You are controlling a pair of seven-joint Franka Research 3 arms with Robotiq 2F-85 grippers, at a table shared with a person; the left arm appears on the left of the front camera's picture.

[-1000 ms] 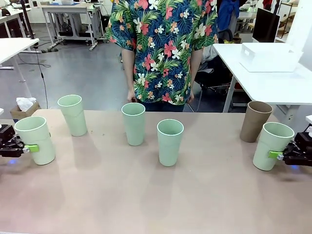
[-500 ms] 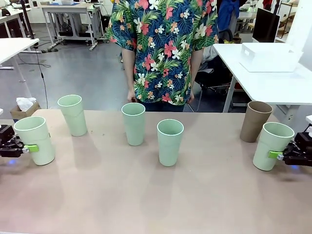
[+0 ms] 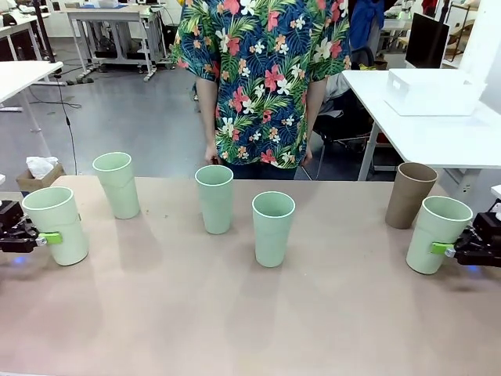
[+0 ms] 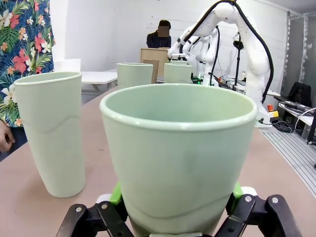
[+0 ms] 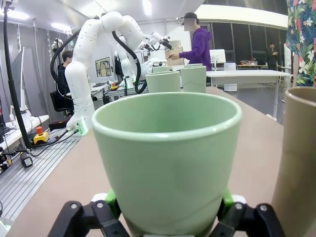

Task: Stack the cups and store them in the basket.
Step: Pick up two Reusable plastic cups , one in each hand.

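Observation:
Five mint green cups and one brown cup (image 3: 409, 194) stand on the tan table (image 3: 250, 321). My left gripper (image 3: 49, 237) is shut on the leftmost mint cup (image 3: 56, 225), whose sides sit between the green pads (image 4: 117, 193) in the left wrist view, gripper (image 4: 177, 200), cup (image 4: 177, 153). My right gripper (image 3: 441, 248) is shut on the rightmost mint cup (image 3: 437, 233), close beside the brown cup (image 5: 298, 163); right wrist view: gripper (image 5: 165, 205), cup (image 5: 165, 153). Three free mint cups (image 3: 117, 184) (image 3: 214, 198) (image 3: 273, 228) stand between. The white basket (image 3: 434, 92) rests on a separate white table at the far right.
A person in a floral shirt (image 3: 262, 78) stands at the table's far edge, hands hanging down. The near half of the table is bare. A neighbouring mint cup (image 4: 49, 133) stands close to the left gripper's cup.

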